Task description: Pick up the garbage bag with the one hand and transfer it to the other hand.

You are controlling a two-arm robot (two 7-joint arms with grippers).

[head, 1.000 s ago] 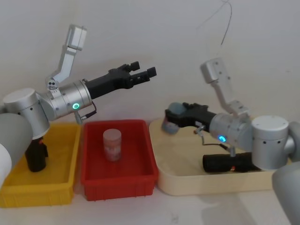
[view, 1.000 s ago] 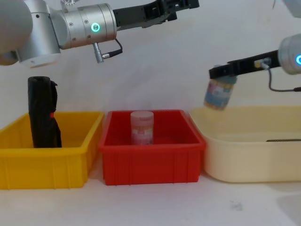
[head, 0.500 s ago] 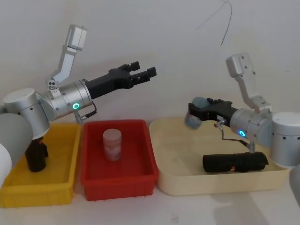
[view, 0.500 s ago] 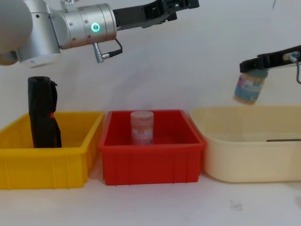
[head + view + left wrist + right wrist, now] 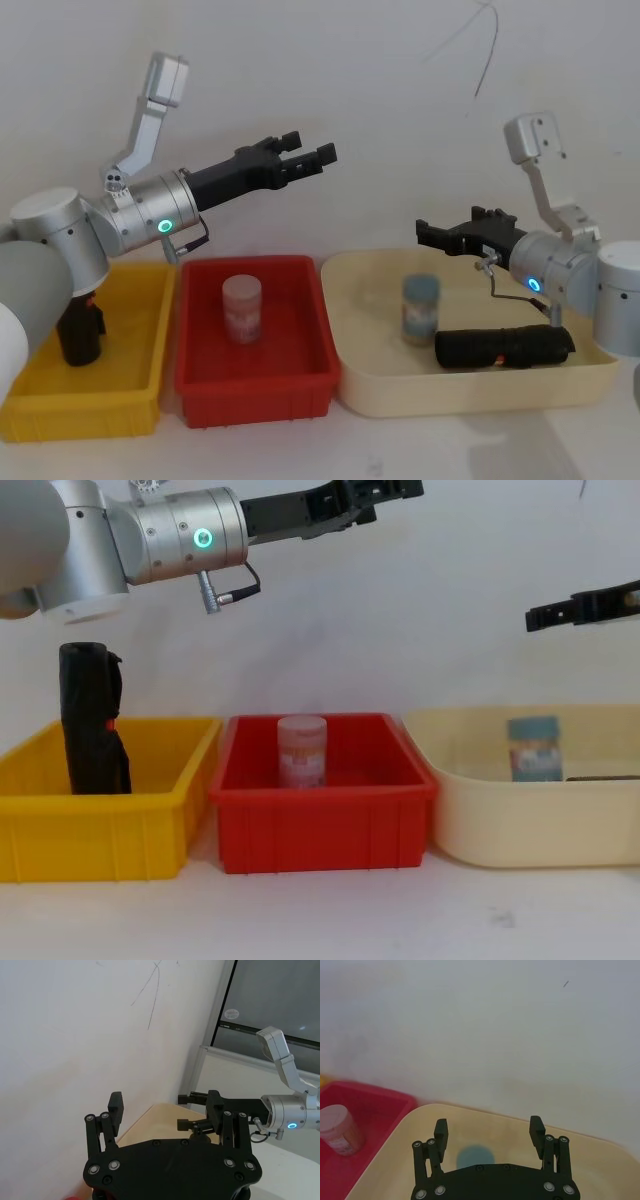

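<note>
Your garbage bag (image 5: 500, 348), a tight black cylindrical roll of plastic, lies on its side on the floor of the beige tray (image 5: 470, 395), near the tray's front wall; you can make out its label band. Your green-ringed arm's black two-finger gripper, the left one (image 5: 305, 155), hangs high in the air with its fingers spread and nothing between them. Your blue-ringed arm's black two-finger gripper, the right one (image 5: 432, 236), hovers above the tray, well clear of the roll, fingers also apart and empty (image 5: 489, 1127).
</note>
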